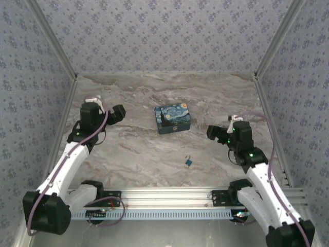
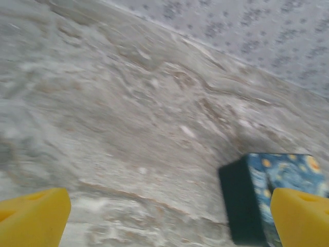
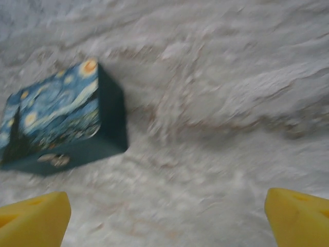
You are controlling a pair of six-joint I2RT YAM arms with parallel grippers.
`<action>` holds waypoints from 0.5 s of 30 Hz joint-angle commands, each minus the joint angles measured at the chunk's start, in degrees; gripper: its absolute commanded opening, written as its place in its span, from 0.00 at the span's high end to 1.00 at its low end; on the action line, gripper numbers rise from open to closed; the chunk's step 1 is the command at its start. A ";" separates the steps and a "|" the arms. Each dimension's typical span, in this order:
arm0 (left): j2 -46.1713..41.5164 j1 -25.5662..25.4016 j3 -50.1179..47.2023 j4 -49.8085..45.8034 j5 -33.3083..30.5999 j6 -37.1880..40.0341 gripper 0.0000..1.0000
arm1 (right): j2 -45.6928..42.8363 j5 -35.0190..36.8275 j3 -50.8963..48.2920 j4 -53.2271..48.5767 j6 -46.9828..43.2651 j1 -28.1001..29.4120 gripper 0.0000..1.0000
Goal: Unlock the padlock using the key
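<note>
1. Padlock (image 1: 189, 163): tiny item with a blue-teal block body and a thin silvery piece at its far end. It is too small to make out more. It lies on the counter (image 1: 133, 149) in the near middle, between the two arms and closer to the right one. Nothing touches it.
2. Counter: flat slab, grey-brown marbled pattern with pale veins, matte look.
3. Printed box (image 1: 173, 119): rectangular with rounded corners. The lid carries swirling blue and yellow night-sky artwork, and the sides are dark teal. It sits flat, farther back than the padlock and well apart from it.
4. Left jaws: spread wide, holding nothing. The yellow wedge-shaped fingertips (image 2: 33, 218) stand at opposite edges of the left wrist view, with the box corner just beside the right-hand tip.
5. Right jaws: spread wide, holding nothing. The yellow fingertips (image 3: 31, 218) stand at opposite edges of the right wrist view, above bare counter, with the box up and to the left.
6. Walls (image 1: 164, 31): pale blue-grey covering with a small repeated floral motif, edged by metal rails.
</note>
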 commanded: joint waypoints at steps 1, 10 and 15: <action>-1.42 0.63 -6.18 8.54 -14.47 6.41 0.00 | -2.71 7.57 -6.68 10.55 -7.61 -2.44 0.00; 3.08 3.16 -15.15 18.29 -27.49 10.36 0.01 | 8.46 10.69 -12.74 30.99 -18.12 -5.27 0.00; 7.55 3.80 -15.80 23.88 -27.07 15.51 0.01 | 21.25 8.03 -17.39 50.99 -17.04 -8.66 0.00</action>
